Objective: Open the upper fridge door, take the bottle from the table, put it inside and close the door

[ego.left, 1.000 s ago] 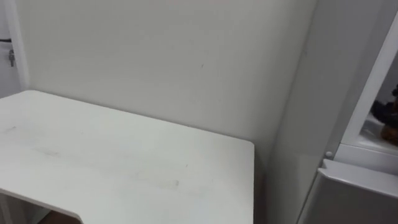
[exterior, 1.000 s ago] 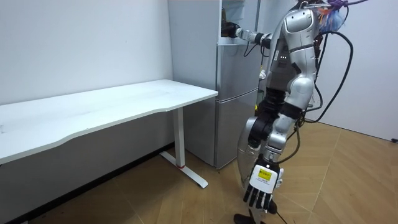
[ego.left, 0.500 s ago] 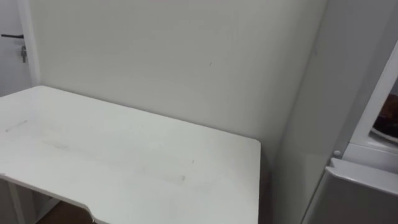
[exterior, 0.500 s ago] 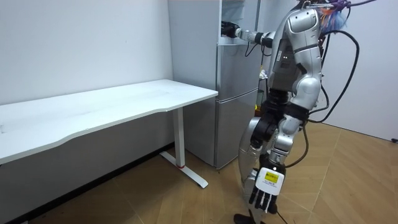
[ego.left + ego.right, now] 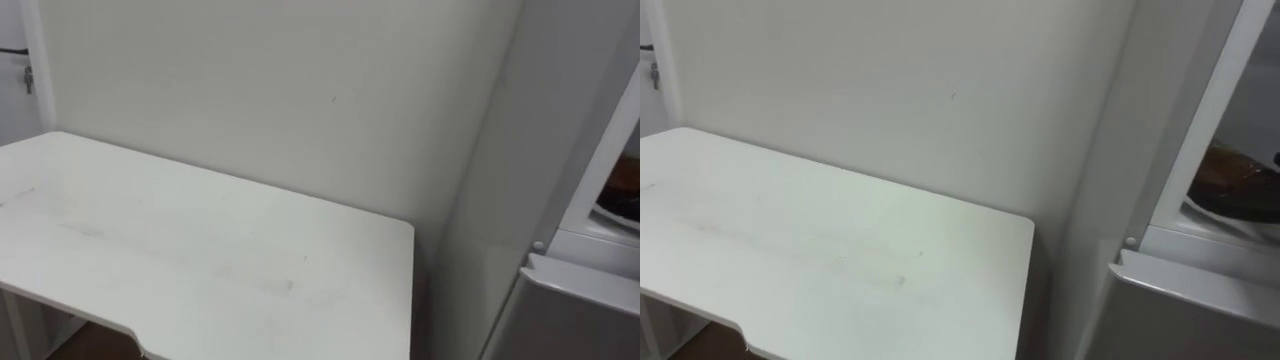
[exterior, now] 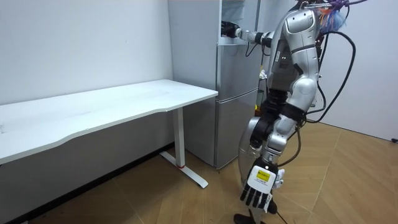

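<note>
Grey fridge, right hand inside its upper part, fingers unreadable; left hand low, fingers slack.

The fridge is a tall, pale grey cabinet in the upper middle of the room view, just beside the end of the white table. Its lower door is shut. The upper compartment, at the right edge of the right eye view, stands open inside a white frame. A dark brown shape lies low in it on a white shelf. Whether that shape is the bottle cannot be told.
</note>
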{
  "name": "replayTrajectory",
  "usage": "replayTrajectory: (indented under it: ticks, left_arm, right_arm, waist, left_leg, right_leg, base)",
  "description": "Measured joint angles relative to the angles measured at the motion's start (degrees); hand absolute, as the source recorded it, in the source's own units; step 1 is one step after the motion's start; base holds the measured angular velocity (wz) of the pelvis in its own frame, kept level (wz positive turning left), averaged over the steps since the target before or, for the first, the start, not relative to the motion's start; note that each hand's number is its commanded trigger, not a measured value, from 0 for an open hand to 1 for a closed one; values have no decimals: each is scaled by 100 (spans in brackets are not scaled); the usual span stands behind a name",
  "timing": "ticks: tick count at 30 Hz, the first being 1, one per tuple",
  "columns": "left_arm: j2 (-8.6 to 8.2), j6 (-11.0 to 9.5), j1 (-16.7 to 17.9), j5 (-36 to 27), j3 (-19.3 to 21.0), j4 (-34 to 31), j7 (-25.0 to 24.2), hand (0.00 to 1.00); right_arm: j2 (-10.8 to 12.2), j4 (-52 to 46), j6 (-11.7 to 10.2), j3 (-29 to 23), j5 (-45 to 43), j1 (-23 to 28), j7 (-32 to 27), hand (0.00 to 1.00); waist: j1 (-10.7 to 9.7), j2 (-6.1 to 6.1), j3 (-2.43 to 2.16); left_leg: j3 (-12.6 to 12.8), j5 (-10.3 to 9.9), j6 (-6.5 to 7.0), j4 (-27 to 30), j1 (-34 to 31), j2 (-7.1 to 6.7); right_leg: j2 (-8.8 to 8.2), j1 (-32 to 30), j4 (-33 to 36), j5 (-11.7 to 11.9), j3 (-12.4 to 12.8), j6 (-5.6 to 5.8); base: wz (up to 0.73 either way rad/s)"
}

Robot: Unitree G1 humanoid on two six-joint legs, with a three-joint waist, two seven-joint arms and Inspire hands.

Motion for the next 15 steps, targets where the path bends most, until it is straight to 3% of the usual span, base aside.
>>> replayTrajectory:
  ticks: [9, 15]
  left_arm:
    - [15, -9, 70, -3, 6, -84, 4, 0]
    - [16, -121, 72, -6, 4, -86, 28, 0]
  right_arm:
    - [-1, -38, 7, -2, 18, 3, 0, 0]
    - [-1, -53, -7, -1, 19, 2, -86, 0]
  waist:
    - [2, 3, -2]
    - [-8, 6, -4]
  left_leg:
    - [13, -1, -2, 1, 2, 5]
    - [14, 0, -1, -7, 4, 2]
  right_leg:
    - [5, 7, 4, 0, -1, 0]
    - [5, 9, 6, 0, 4, 0]
  base:
    - [0]
    - [0]
